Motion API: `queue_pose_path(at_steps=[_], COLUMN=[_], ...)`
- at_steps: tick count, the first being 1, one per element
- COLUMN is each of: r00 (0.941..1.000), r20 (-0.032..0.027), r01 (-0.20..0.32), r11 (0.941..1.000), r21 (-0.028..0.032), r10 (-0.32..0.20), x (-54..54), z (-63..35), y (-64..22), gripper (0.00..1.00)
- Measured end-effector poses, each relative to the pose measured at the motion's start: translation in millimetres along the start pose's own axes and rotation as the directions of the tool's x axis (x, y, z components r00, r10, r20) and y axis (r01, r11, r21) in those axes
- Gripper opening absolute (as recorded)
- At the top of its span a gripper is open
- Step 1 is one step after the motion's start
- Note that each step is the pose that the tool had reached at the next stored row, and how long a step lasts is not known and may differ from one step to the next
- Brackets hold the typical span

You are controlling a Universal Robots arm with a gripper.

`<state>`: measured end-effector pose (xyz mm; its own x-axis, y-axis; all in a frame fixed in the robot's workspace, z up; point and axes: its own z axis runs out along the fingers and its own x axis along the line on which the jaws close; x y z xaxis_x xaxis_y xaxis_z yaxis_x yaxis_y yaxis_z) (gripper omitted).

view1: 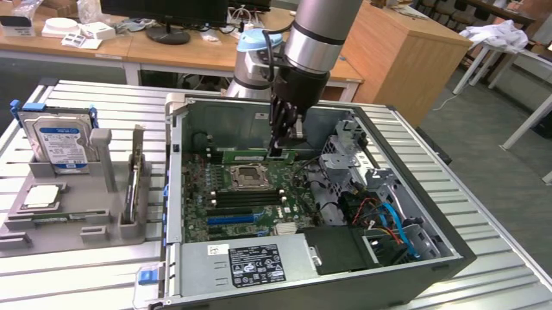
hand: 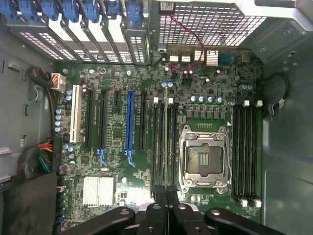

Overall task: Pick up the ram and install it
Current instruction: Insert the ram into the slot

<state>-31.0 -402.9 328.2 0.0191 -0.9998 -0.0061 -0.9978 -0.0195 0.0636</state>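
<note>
The gripper (hand: 167, 198) is clamped on the ram (hand: 167, 132), holding it edge-on over the black memory slots (hand: 157, 147) beside the CPU socket (hand: 203, 156), inside the open computer case (view1: 233, 123)

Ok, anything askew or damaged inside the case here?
Nothing stands out. The hand holds the ram edge-on, parallel to the black memory slots beside the empty CPU socket; no damage or loose parts visible.
</note>
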Motion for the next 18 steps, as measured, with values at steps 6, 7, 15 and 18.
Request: queue_pose_path(at_steps=[6,7,15,18], r00=[1.0000,1.0000,1.0000,1.0000], r20=[0.0000,0.0001,0.0000,0.0000], r01=[0.000,0.000,0.000,0.000], r11=[1.0000,1.0000,1.0000,1.0000], r21=[0.0000,0.0000,0.0000,0.0000], r10=[0.000,0.000,0.000,0.000], x=[0.0,0.0,0.0,0.1], z=[2.5,3.2,10.3,14.0], y=[-0.2,-0.2,-0.7,-0.9], gripper=[0.12,0.12,0.12,0.12])
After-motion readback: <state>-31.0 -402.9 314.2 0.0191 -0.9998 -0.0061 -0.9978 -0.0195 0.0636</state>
